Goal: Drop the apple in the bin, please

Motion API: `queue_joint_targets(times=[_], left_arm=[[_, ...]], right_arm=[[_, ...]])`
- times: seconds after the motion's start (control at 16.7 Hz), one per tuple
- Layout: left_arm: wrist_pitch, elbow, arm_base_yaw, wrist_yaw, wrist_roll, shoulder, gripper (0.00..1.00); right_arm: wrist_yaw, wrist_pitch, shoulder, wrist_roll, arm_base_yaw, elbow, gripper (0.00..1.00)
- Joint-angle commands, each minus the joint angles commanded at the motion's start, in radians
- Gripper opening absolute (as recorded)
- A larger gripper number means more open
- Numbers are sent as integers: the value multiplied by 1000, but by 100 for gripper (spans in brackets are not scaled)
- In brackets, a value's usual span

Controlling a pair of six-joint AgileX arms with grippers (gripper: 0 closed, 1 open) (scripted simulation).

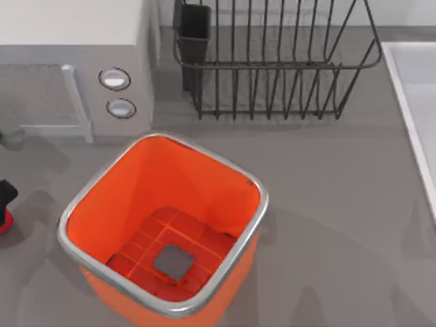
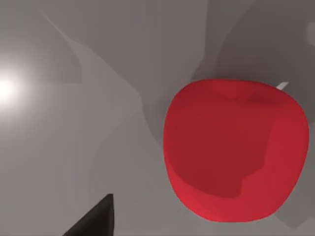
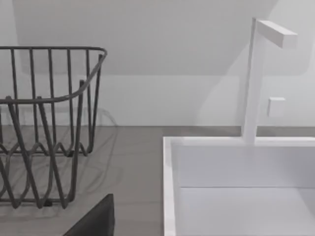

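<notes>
The apple is a plain red fruit lying on the grey table; in the top view a sliver of the apple shows at the far left edge. My left gripper is a dark shape just above and beside it, and no grip on the apple can be made out. The bin is a large orange square container with a silver rim, standing open at the front centre, to the right of the apple. My right gripper is parked, facing the back right of the table.
A black wire dish rack stands at the back centre. A grey appliance with two white knobs is at the back left. A white sink with a tap runs along the right edge.
</notes>
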Motion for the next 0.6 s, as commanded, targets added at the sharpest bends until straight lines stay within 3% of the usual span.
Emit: queue_joint_targets(times=[0.36,0.6], left_arm=[[19,-16,-4,0,-3,5,100],[170,-96,-1,0,0,65,100]], right_arm=[[0,0,0,0,0,0,100],[0,0,0,0,0,0,100]])
